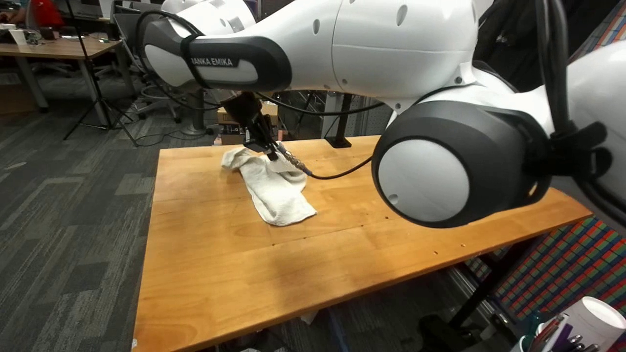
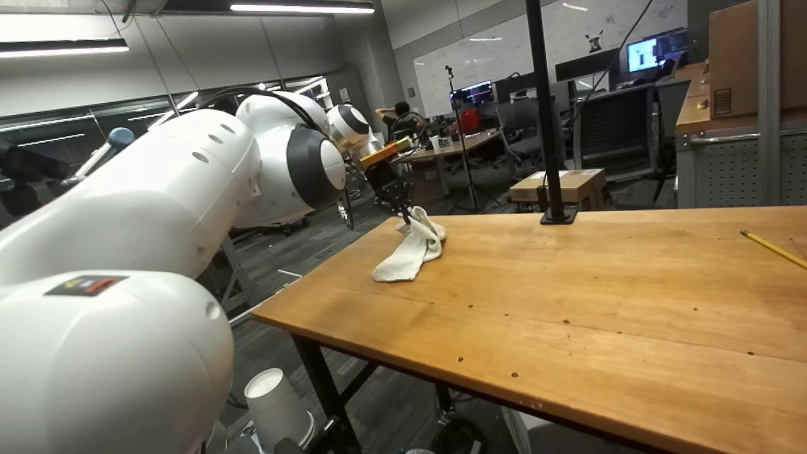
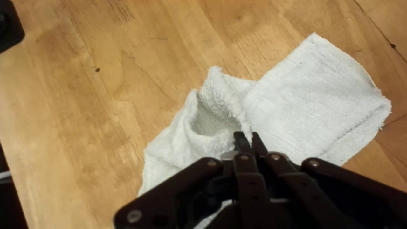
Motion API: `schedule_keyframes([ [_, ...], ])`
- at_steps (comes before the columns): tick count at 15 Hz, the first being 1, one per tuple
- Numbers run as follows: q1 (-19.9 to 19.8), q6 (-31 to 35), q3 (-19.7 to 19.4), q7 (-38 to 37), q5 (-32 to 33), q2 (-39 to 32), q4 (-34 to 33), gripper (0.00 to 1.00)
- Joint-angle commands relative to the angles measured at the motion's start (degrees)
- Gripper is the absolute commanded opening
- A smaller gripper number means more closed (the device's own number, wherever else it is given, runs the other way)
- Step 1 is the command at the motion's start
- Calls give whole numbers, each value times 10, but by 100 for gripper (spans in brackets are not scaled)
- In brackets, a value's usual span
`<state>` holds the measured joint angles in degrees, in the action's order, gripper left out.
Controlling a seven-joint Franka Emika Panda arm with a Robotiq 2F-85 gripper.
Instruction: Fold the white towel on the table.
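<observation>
Grip?
"My end effector (image 3: 249,136) is closed, pinching a ridge of white terry towel (image 3: 273,117); the rest lies below on the desk (image 3: 105,127)."
Handling?
"Likely light, floppy; I'd next grab the flat edge ahead."

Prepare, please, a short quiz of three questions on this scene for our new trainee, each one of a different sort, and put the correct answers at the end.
1. True or false: The white towel lies completely flat on the wooden table.

2. Short answer: In the wrist view, is the gripper open or shut, and on what, if anything?

3. Choose one: In an exterior view, where does the yellow pencil lie?
a) on the towel
b) on the table, apart from the towel
c) directly under the gripper

Key:
1. False; part of it rises in a hollow fold.
2. Shut, pinching a ridge of the towel.
3. b
</observation>
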<state>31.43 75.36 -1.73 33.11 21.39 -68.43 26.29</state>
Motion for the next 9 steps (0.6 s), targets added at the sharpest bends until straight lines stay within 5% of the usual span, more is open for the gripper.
schedule_keyframes([
  [1, 23, -29, 6, 16, -5, -4, -9, 1],
  [9, 77, -69, 20, 0, -20, -10, -12, 1],
])
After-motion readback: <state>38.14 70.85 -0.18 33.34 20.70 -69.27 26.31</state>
